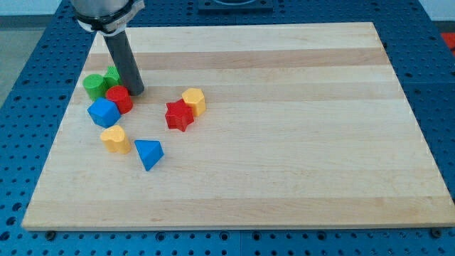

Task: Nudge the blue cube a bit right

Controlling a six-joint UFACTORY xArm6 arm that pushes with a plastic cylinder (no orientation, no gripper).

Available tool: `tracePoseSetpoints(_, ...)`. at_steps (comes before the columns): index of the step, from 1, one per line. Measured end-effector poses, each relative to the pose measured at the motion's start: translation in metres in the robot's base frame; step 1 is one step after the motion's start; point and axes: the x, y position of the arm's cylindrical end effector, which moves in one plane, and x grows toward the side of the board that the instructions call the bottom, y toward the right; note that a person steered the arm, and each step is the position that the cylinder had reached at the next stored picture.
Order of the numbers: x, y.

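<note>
Nearest the view's bottom on the wooden board (284, 171) lies a blue triangular block (148, 153), with a yellow block (115, 139) of rounded, heart-like shape just up and to the view's left of it, close but apart. Farther up sits the blue cube (104, 112), at the board's left side, touching or nearly touching the red cylinder (120, 99) at its upper right. To the view's right, a red star-shaped block (178, 116) and a yellow hexagonal block (193, 102) stand pressed together, well apart from the left cluster. Behind the red cylinder are 2 green blocks: a green cylinder (94, 85) and, beside it, a second green block (111, 74) whose shape is partly hidden by the rod. My tip (136, 92) rests on the board just to the right of the red cylinder, up and to the right of the blue cube, not touching the cube. No gripper is fitted, so there is nothing to read as open or closed. A blue perforated table (43, 78) surrounds the board.
</note>
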Motion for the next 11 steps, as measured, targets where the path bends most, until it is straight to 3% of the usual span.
tracePoseSetpoints(1, -0.007, 0.015)
tracePoseSetpoints(3, -0.098, 0.032)
tracePoseSetpoints(4, -0.139, 0.011)
tracePoseSetpoints(5, -0.154, -0.034)
tracePoseSetpoints(7, -0.138, -0.118)
tracePoseSetpoints(9, -0.121, -0.119)
tracePoseSetpoints(11, -0.068, -0.118)
